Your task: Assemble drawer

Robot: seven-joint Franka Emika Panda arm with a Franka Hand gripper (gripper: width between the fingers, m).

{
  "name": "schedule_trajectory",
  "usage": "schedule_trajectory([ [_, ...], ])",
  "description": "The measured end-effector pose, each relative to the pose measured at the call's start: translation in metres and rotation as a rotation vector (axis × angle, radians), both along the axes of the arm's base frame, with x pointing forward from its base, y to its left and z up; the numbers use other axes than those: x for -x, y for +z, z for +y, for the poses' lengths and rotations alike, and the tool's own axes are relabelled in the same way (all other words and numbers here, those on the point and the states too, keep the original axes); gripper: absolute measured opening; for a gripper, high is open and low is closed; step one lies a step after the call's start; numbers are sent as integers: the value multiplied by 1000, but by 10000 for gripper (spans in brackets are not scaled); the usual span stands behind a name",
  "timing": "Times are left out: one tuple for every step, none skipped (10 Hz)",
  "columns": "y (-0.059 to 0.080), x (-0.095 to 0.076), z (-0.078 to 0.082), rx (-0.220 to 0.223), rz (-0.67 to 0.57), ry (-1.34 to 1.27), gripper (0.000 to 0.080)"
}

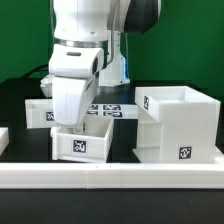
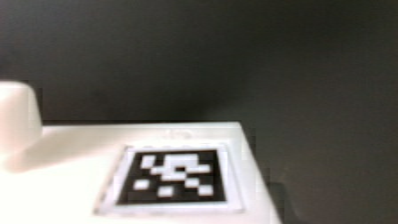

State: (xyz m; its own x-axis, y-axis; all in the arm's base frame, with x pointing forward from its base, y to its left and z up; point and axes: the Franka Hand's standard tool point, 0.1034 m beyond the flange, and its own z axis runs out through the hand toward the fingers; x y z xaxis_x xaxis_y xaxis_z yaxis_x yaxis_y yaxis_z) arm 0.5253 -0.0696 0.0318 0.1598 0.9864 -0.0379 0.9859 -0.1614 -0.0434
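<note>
Near the table's [image 1: 25, 140] front edge, your arm's gripper [image 1: 72, 120] hangs low over a small white tray [image 1: 82, 143], its casing covering the tray's rear rim in the exterior view. You cannot tell from either picture whether the fingers stand apart or together: the exterior view hides them behind the casing, and the wrist view is blurred. The tray carries a black-and-white tray tag [image 1: 80, 149] on its front wall. Just beside it, toward the exterior view's right, the big open-topped box [image 1: 178, 125] stands upright, with a box tag [image 1: 184, 153] low on its front face. A second tray [image 1: 38, 110] lies farther back, toward the exterior view's left, partly behind the arm. Behind the front tray, at mid-table, the marker board [image 1: 108, 110] lies flat. A long white bar [image 1: 120, 176] runs along the front edge.

You see the box, the second tray, the board and the bar in the exterior view alone. Only the wrist view gives you a close look down: a flat white surface [image 2: 71, 160] bearing a close-up tag [image 2: 175, 180] against the dark tabletop, and beside it a pale rounded shape [image 2: 15, 115] too blurred to identify.
</note>
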Motion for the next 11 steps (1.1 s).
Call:
schedule_trajectory([
  [-2,1,1,4,9,90,42],
  [-3,1,7,2,9,76,42],
  [-4,0,14,-3,9,76,42],
  [-5,0,22,-7,9,68,42],
  [-6,0,27,-11,11,67,42],
  [-7,0,30,-13,14,64,42],
  [-9,-1,32,-14,14,51,42],
  [-9,-2,31,-13,5,50,42],
  [-10,-3,31,-10,-21,50,42],
  [-11,-4,30,-8,-43,49,42],
  [-12,-6,31,-3,-104,46,42],
])
